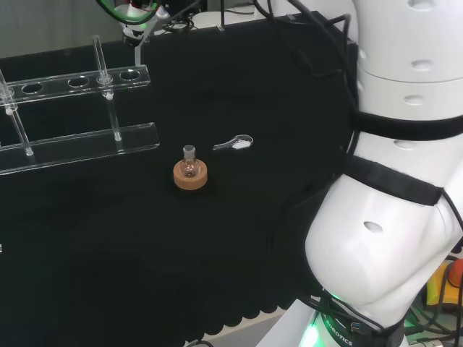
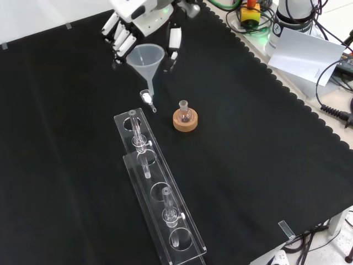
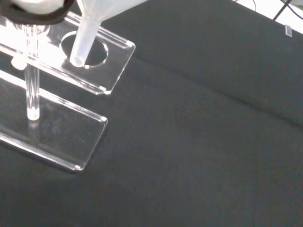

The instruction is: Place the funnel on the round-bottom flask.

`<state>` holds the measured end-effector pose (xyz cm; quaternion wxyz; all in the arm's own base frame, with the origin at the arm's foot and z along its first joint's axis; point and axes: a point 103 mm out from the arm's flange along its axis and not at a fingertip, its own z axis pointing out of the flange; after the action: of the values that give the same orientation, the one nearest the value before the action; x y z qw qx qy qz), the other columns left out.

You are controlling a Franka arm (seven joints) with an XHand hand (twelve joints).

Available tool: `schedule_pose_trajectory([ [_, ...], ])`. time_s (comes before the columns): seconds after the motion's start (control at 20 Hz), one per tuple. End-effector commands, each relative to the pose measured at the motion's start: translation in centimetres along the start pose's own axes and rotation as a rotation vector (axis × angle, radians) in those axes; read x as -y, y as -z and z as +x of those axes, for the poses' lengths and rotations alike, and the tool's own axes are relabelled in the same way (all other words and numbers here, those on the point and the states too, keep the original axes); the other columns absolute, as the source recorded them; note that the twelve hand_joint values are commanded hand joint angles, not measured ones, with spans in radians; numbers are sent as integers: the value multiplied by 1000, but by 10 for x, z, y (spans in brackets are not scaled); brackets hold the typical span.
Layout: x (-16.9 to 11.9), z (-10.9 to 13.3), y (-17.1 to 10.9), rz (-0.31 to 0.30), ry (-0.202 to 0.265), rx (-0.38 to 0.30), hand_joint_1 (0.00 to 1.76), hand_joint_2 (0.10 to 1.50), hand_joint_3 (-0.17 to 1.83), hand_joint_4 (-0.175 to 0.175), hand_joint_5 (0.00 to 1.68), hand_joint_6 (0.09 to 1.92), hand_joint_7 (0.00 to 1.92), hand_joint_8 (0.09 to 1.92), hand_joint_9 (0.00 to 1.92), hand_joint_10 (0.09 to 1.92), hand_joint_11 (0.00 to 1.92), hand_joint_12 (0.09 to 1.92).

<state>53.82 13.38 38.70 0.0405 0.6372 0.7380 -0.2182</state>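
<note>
In the front view the black and white hand [image 2: 137, 19] comes in at the top, its fingers and thumb curled round the rim of a clear plastic funnel [image 2: 147, 58]. The funnel hangs upright above the cloth, stem down. In the wrist view its stem [image 3: 85, 39] shows in front of the end of a clear rack. The small round-bottom flask [image 2: 184, 110] stands on a cork ring [image 2: 185, 121], below and to the right of the funnel in the front view. In the head view the flask [image 1: 189, 162] stands on its cork ring [image 1: 190, 176] mid-cloth.
A clear test-tube rack [image 2: 157, 187] with a few tubes runs from near the funnel toward the front edge; it is at the left in the head view [image 1: 72, 108]. A small clear scoop [image 2: 147, 98] lies between rack and funnel. The arm's white links [image 1: 394, 181] stand at the right.
</note>
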Motion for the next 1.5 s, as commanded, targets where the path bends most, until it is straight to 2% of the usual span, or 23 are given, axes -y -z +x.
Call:
schedule_pose_trajectory([
  [0.05,36,-3,-1,5,-39,4,743,702,462,-51,463,693,572,802,852,670,401,1306],
  [0.4,61,-9,-13,17,-68,5,741,701,466,-51,460,695,571,803,854,672,404,1305],
  [0.7,72,-9,-35,45,-84,5,740,700,469,-51,458,696,570,804,856,673,409,1305],
  [1.2,70,-10,-71,95,-90,8,740,698,473,-51,458,699,570,805,858,674,414,1302],
  [1.5,68,-9,-83,113,-87,25,740,697,475,-51,459,701,570,806,859,674,418,1301],
])
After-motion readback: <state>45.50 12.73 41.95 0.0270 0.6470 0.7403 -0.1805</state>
